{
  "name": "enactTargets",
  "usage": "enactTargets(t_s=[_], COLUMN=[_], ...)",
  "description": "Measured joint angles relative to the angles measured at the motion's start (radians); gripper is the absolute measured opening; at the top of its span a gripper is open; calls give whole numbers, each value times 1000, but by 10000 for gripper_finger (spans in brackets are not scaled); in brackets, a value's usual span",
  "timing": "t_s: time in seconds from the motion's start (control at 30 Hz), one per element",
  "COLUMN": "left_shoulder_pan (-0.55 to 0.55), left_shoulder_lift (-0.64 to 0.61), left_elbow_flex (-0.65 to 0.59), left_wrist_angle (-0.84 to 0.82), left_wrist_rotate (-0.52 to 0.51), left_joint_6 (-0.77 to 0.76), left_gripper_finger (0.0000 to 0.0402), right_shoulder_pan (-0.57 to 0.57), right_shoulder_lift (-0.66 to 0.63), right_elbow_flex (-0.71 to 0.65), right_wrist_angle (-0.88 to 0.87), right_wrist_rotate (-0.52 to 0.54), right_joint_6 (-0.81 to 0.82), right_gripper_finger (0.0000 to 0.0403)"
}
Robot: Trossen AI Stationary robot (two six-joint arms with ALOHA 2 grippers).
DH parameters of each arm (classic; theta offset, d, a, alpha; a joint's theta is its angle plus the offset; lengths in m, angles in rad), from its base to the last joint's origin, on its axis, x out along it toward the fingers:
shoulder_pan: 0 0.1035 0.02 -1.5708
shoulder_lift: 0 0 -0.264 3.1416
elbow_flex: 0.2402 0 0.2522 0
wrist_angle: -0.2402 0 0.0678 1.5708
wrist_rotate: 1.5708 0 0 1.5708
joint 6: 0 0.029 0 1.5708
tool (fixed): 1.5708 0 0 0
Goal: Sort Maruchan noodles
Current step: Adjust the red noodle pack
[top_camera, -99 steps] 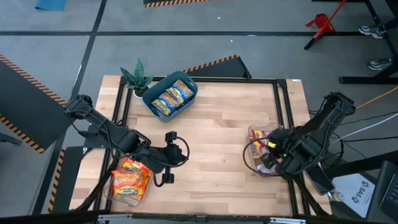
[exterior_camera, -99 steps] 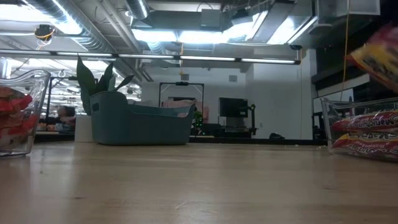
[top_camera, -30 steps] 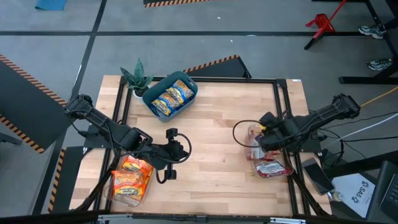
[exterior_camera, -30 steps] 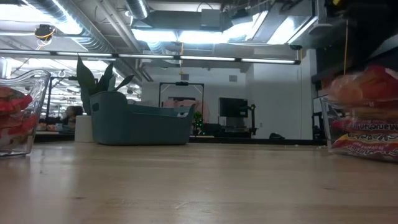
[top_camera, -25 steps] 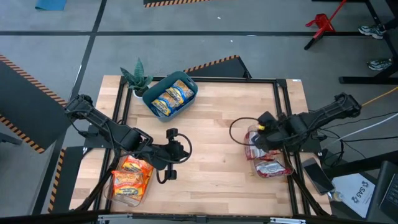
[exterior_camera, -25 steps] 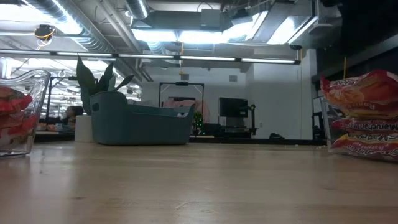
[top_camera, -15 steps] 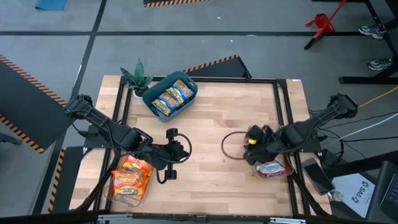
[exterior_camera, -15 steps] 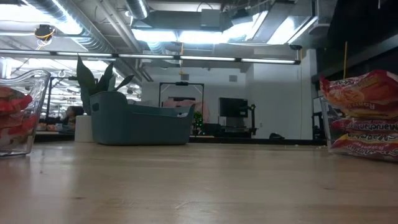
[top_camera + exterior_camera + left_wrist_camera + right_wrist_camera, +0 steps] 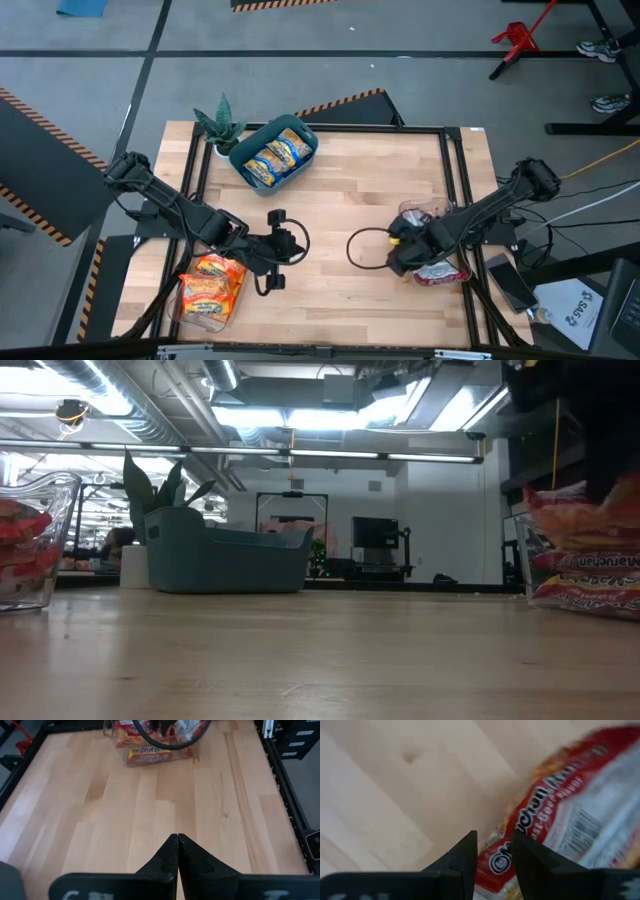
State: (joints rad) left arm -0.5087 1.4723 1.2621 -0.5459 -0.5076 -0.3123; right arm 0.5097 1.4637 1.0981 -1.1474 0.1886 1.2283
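Note:
My right gripper [image 9: 400,250] hangs over the left side of a clear tray [image 9: 440,272] at the table's right, pointing almost straight down. It is part open over a red-white noodle packet [image 9: 545,820]. In the low view that packet [image 9: 580,510] tops the stacked red packets [image 9: 585,575] in the tray. My left gripper [image 9: 177,839] is shut and touches nothing. It hovers over bare wood left of the table's middle [image 9: 298,245]. Orange packets [image 9: 210,285] fill a clear tray at the near left, and yellow-blue packets [image 9: 275,155] lie in the teal bin. My right gripper has let go of the red-white packet, its two fingers parted near one edge [image 9: 500,862]. The fingers come from above, pointing down. The packet lies tilted over the tray's stack. It rests on the packets below.
The teal bin [image 9: 250,165] stands at the far left beside a small potted plant [image 9: 220,125]. Black rails [image 9: 455,170] frame the tabletop. A black cable loop [image 9: 365,250] hangs from the right arm. Bare wood [image 9: 340,200] spans the table's middle.
My right gripper has moved toward the table's near edge and left, sinking and tipping to point more steeply down, and opening part way to let go of the red-white packet. The packet has come down over the tray's stack.

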Motion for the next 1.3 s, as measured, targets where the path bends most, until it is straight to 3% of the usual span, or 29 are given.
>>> enactTargets(t_s=[0.37,0.67,1.3], left_shoulder_pan=[1,5,5], left_shoulder_lift=[0,0,0], left_elbow_flex=[0,0,0], left_wrist_angle=[17,19,25], left_wrist_rotate=[0,-1,0], left_joint_6=[5,8,7], left_gripper_finger=[0,0,0], right_shoulder_pan=[-8,-84,-284], right_shoulder_lift=[-30,-31,-28], right_elbow_flex=[100,69,50], right_wrist_angle=[-426,-425,-423], right_wrist_rotate=[73,-10,-5], right_joint_6=[142,164,51], right_gripper_finger=[111,110,110])
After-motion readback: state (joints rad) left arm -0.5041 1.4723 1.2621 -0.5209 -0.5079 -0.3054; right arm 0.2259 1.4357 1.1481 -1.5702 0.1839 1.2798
